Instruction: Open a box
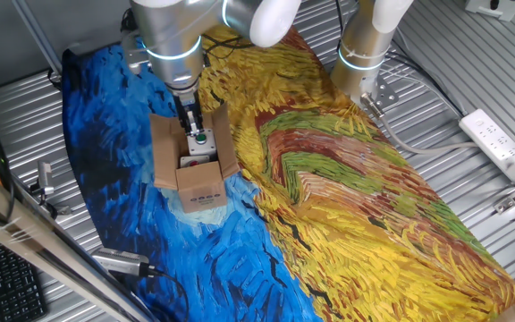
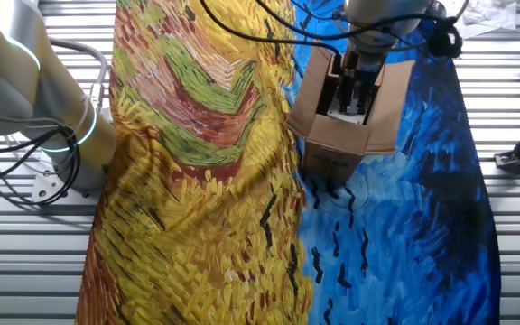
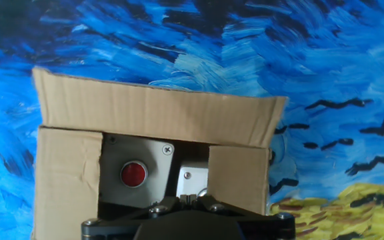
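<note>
Painted cloth (image 1: 347, 179) covers the metal table (image 1: 472, 80), blue half and yellow half. Arm (image 1: 173, 36) hangs over the blue half. The box (image 1: 199, 174) sits on blue, just beside the blue/yellow seam, long flaps splayed outward, printed end face toward the near table edge. Gripper (image 1: 191, 125) is down inside the box mouth; can't tell finger spacing. Inside: grey unit with a red button (image 3: 133, 174).

Materials and finishes, as seen

Matt brown corrugated cardboard is seen on the box (image 3: 155, 110), flutes showing faintly; a pale smooth plate with a glossy red button (image 3: 133, 174) lies inside. The painted cloth (image 1: 347, 170) looks soft, wrinkled. The ribbed metal table (image 1: 472, 80), at 3 o'clock, looks dull.
</note>
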`<state>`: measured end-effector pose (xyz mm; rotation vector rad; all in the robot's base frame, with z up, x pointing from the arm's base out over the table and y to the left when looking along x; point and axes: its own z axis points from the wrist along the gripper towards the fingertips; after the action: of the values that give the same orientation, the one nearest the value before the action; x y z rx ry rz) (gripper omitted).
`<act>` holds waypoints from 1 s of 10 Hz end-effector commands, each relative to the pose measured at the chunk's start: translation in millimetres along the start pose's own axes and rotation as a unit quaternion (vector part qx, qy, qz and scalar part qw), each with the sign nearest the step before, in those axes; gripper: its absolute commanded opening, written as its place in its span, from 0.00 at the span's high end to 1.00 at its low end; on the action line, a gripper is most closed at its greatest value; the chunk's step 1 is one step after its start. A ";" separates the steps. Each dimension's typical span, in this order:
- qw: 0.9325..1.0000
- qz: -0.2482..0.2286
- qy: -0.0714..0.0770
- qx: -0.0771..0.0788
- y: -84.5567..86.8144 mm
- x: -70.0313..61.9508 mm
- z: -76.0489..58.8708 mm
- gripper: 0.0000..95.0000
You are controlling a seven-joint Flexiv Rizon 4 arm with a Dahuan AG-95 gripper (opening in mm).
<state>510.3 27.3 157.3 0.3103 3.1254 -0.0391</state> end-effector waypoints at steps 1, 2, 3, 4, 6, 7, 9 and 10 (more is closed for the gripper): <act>1.000 0.024 -0.018 0.000 11.7 2.7 7.9 1.00; 0.999 0.029 -0.021 0.003 18.8 4.0 11.1 1.00; 0.999 0.029 -0.022 0.004 19.9 4.3 11.6 1.00; 0.999 0.029 -0.025 0.004 18.8 6.7 13.7 1.00; 0.999 0.029 -0.030 0.004 14.2 11.8 17.6 1.00; 0.999 0.029 -0.030 0.005 13.5 12.5 18.3 1.00; 0.999 0.028 -0.030 0.006 13.0 12.8 19.3 1.00; 0.999 0.027 -0.030 0.006 12.6 12.8 20.2 1.00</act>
<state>501.2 42.5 136.2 0.3840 3.0593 -0.0647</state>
